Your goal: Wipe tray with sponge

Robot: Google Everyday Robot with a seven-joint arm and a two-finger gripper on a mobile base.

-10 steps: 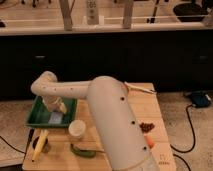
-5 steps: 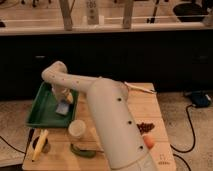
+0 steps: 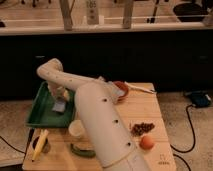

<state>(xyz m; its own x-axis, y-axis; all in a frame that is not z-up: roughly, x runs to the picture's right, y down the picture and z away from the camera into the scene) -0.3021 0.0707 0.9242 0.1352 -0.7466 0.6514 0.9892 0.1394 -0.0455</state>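
The green tray [image 3: 39, 111] lies on the left part of the wooden table. The pale blue-grey sponge [image 3: 60, 106] rests on the tray's floor near its right side. My gripper [image 3: 60, 98] comes down from the white arm's bend [image 3: 50, 71] and sits right on top of the sponge, shut on it and pressing it to the tray. The thick white arm [image 3: 102, 125] crosses the middle of the view and hides part of the table and the tray's right rim.
A pale cup [image 3: 76, 128], a green object [image 3: 82, 150] and a banana [image 3: 39, 144] lie in front of the tray. A red bowl [image 3: 122, 90], a dark snack pile [image 3: 142, 128] and an orange [image 3: 146, 142] are to the right. A dark counter stands behind.
The arm's bend has risen and swung from the tray's left side toward its middle. The gripper and sponge have slid a little across the tray's floor.
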